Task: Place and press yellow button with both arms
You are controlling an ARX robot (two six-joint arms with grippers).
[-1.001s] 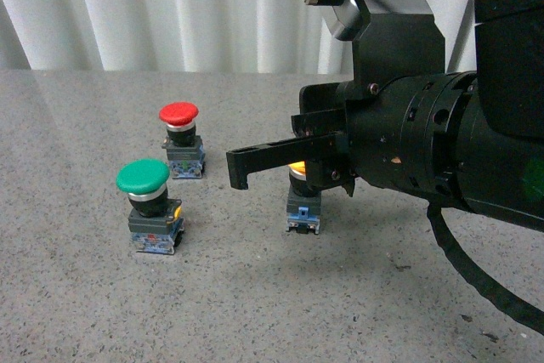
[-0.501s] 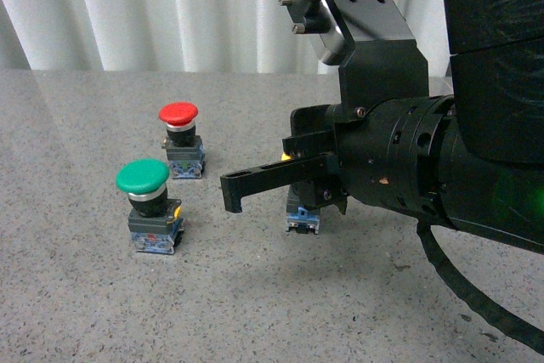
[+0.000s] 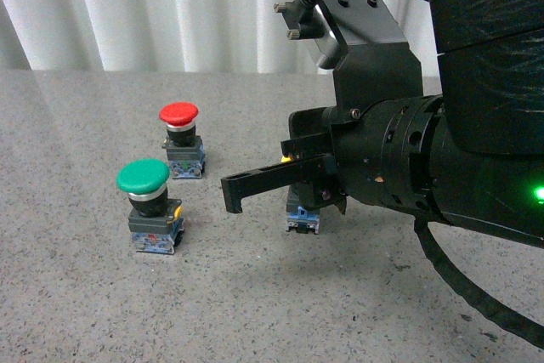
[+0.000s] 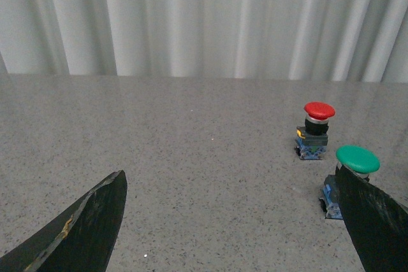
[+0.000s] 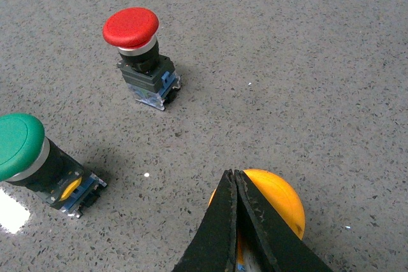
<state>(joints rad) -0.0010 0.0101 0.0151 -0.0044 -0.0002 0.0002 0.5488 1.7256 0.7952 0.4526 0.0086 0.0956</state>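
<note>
A white curtain [image 3: 170, 14] hangs well behind the yellow button [image 5: 284, 205]. The grey speckled table [image 3: 102, 312] the button stands on runs out from it on every side. The bulky black right arm [image 3: 459, 167] reaches in from the right of the yellow button. In the front view it hides most of the button, leaving only the blue-grey base and a sliver of yellow cap in sight.

The right gripper [image 5: 232, 181] has its jaws pressed flat together with nothing between them. In the right wrist view the joined tips lie over the edge of the yellow button's cap, but I cannot tell whether they touch it. In the front view the gripper's wide body reaches out past the yellow button to its left.

The left gripper [image 4: 229, 179] shows only in its own wrist view, jaws spread wide and empty. Where it sits from the yellow button cannot be told.

The green button [image 3: 144, 178] stands upright well to the left of the yellow button, slightly nearer the front camera. The red button [image 3: 179, 115] stands upright to the left of the yellow button and farther back.
</note>
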